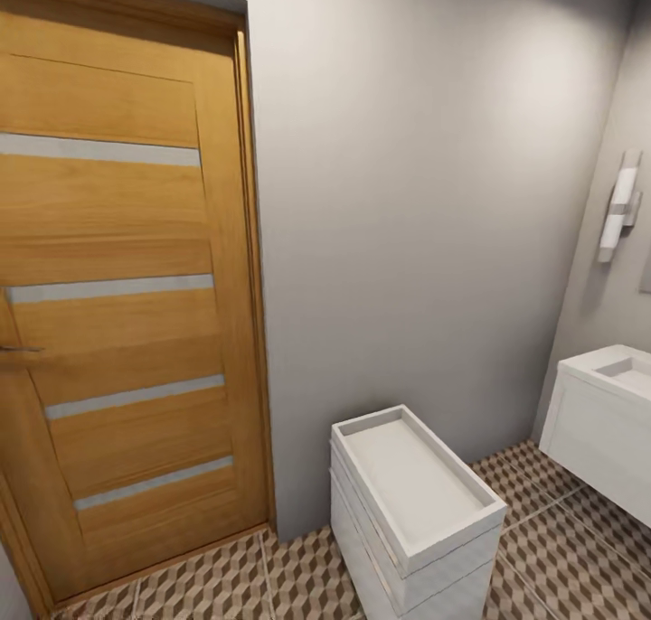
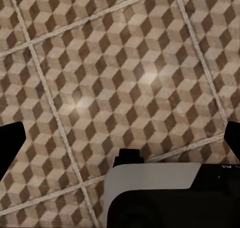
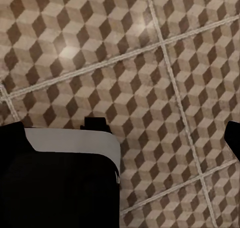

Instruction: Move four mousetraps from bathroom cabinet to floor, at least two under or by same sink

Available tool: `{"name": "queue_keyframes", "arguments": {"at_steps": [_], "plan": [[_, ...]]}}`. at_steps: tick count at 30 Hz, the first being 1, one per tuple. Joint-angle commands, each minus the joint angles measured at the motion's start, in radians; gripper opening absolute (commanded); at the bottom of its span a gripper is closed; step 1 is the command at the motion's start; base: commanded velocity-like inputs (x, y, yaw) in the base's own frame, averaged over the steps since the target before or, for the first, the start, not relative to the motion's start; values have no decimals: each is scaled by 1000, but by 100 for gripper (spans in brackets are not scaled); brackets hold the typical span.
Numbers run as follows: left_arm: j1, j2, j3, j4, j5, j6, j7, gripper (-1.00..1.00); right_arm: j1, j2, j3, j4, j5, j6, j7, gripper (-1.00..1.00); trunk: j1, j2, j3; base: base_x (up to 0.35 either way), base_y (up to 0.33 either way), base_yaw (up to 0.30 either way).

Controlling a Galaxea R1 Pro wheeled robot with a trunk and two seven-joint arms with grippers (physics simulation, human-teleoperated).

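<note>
Cube-patterned bathroom floor point(image 1: 579, 548) under white drawer unit point(image 1: 411, 521)

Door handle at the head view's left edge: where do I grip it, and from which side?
Take the door handle near its visible tip, coming square to the face of the wooden door, with the gripper fingers above and below the bar. The bar lies level and thin, so that pinch should fit. Its pivot end is out of frame.

Floor point(image 1: 579, 548) brown/beige cubes; door point(image 1: 117, 331) orange.

Left gripper point(image 2: 120, 138): fingers at the frame's side edges, spread wide, nothing between. Right gripper point(image 3: 125, 138): same pose, spread wide, nothing between.
</note>
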Motion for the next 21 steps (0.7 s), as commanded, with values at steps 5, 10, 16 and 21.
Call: {"name": "queue_keyframes", "arguments": {"at_steps": [5, 10, 16, 21], "plan": [[-1, -5, -6, 0, 8, -3, 1, 100, -1, 4, 8, 3, -9, -6, 0, 100, 0, -1, -1, 0, 0, 280], [-1, -8, -6, 2, 10, -3, 0, 100, -1, 0, 8, 3, -9, -6, 0, 100, 0, -1, -1, 0, 0, 291], [-1, -14, -6, 6, 13, -2, -1, 100, -1, 5, 8, 3, -8, -7, 1, 100, 0, -1, -1, 0, 0, 294], [-1, -28, -6, 7, 14, -2, -1, 100, -1, 1, 8, 3, -9, -7, 1, 100, 0, -1, -1, 0, 0, 281]]}}
